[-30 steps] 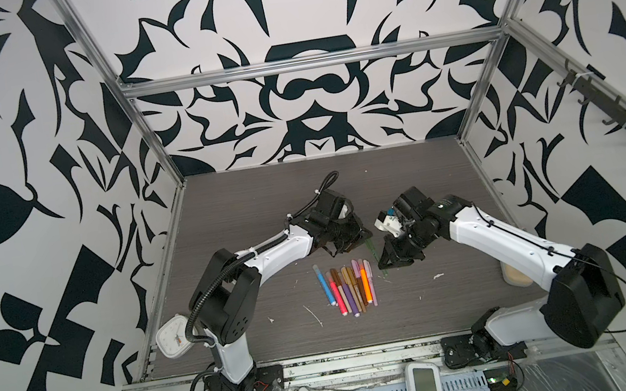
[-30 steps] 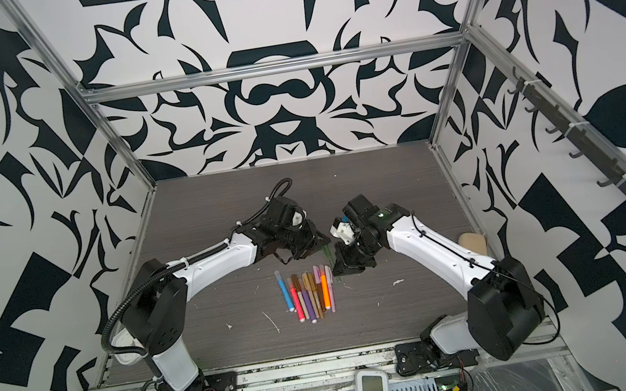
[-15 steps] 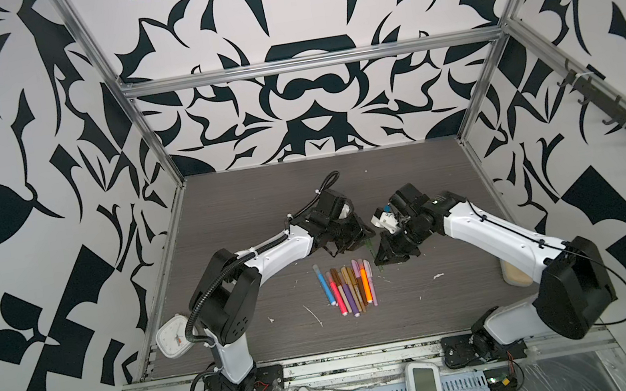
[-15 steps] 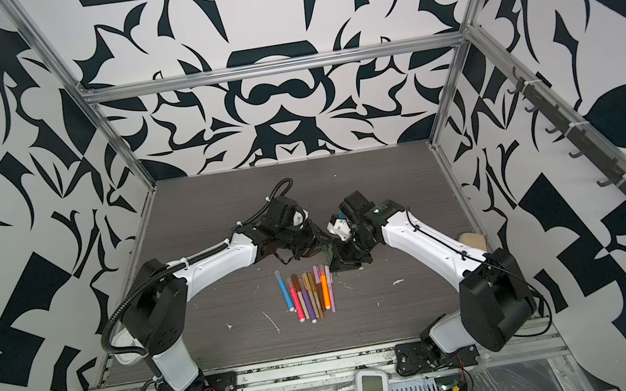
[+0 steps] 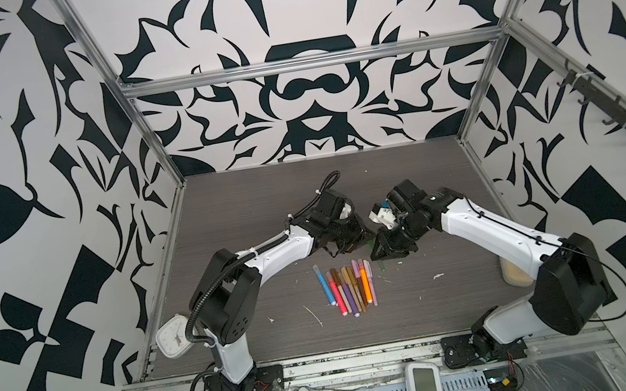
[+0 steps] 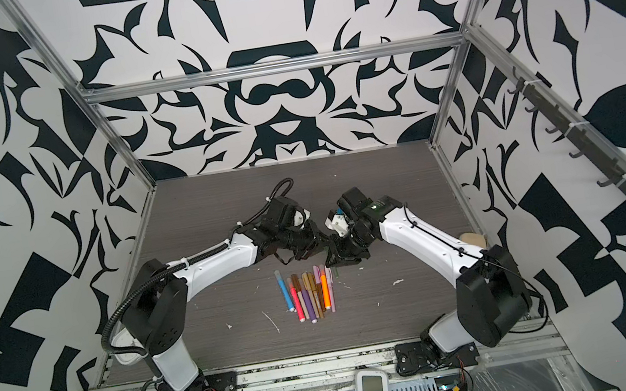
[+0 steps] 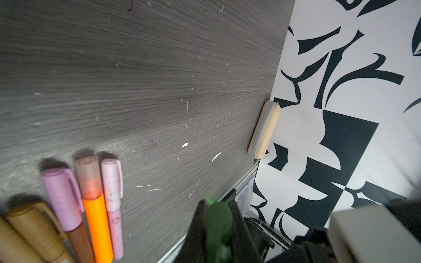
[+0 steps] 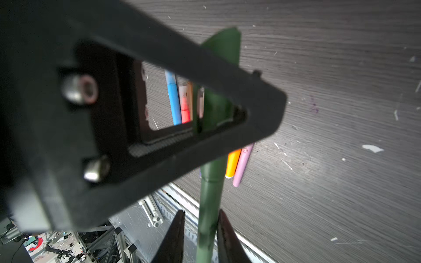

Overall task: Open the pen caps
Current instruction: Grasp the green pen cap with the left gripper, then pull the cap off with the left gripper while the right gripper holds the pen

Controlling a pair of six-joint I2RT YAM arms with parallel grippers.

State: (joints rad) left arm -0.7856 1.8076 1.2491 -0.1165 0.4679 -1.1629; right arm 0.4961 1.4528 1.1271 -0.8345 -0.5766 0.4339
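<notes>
A dark green pen hangs in the air between my two grippers. My left gripper is shut on its thicker green cap end. The thinner barrel runs between the fingers of my right gripper, which stand slightly open: one finger touches the barrel, the other is apart from it. In both top views the left gripper and the right gripper meet tip to tip above the table's middle. Several capped pens lie side by side just in front, among them orange and pink ones.
A beige oblong thing leans against the right wall. A white clock sits at the table's front left corner. Small white flecks dot the dark wood-grain table. The metal front rail carries both arm bases.
My right gripper has moved a little, still close beside the left gripper, and its fingers have loosened around the green barrel. The left gripper has stayed nearly in place, still clamped.
</notes>
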